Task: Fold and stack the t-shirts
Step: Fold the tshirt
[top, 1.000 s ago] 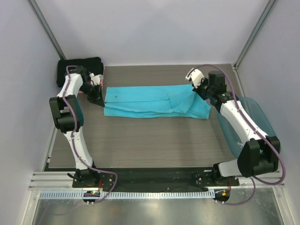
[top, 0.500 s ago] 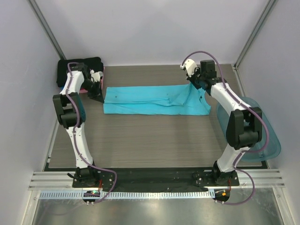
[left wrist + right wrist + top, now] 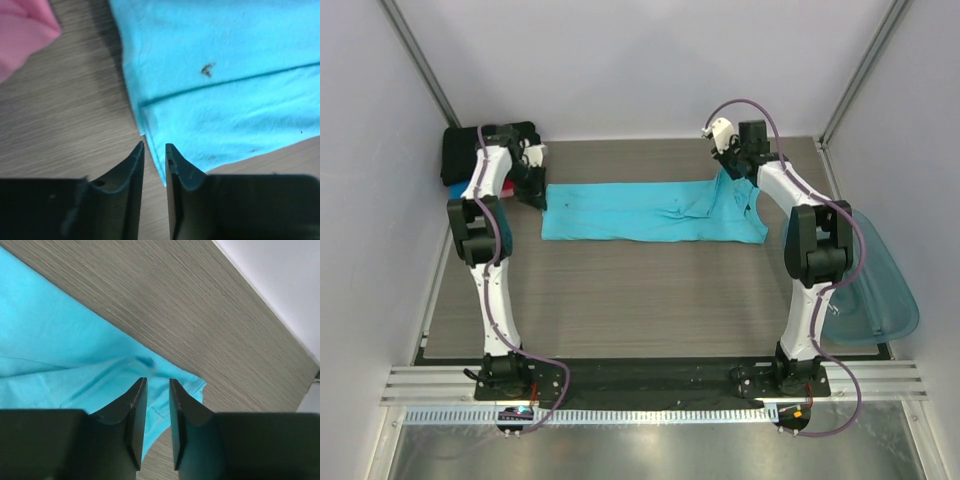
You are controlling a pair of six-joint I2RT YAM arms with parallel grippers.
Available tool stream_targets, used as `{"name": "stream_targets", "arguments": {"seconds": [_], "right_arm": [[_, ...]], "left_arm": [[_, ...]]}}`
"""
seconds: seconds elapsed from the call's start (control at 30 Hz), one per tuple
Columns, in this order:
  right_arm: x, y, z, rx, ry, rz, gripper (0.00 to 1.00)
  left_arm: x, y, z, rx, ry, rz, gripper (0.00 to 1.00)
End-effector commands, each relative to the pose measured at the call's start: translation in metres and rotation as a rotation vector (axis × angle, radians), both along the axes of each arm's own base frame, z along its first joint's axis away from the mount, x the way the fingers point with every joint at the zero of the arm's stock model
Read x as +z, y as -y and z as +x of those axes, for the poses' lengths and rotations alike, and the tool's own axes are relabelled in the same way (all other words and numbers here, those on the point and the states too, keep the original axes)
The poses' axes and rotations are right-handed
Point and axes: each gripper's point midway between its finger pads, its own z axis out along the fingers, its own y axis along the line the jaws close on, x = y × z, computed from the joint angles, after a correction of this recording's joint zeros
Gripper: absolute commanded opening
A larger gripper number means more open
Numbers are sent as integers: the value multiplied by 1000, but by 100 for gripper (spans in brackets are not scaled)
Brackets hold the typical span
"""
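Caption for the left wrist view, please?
Left gripper, jaws narrowly parted, at the turquoise t-shirt corner; pink cloth upper left.

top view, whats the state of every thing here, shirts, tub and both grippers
turquoise t-shirt: folded into a long band, flat on the table, right end rumpled
black t-shirt: folded, far left corner
pink-red t-shirt: beside the black one, mostly hidden
teal tub: at the table's right edge, looks empty
left gripper: fingers nearly together at the shirt's left edge, grip unclear
right gripper: fingers nearly together over the shirt's right end, grip unclear
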Motion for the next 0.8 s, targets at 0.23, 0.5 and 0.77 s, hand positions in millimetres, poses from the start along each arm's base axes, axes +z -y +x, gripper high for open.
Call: {"name": "stream_targets", "arguments": {"seconds": [0.23, 0.5, 0.77], "right_arm": [[105, -2, -35, -84, 109, 159, 46], [-2, -47, -113, 183, -318, 219, 43], [-39, -58, -102, 212, -421, 222, 46]], "left_arm": [[80, 41, 8, -71, 268, 69, 35], [22, 55, -27, -110, 125, -13, 29], [-14, 45, -33, -124, 44, 38, 29]]}}
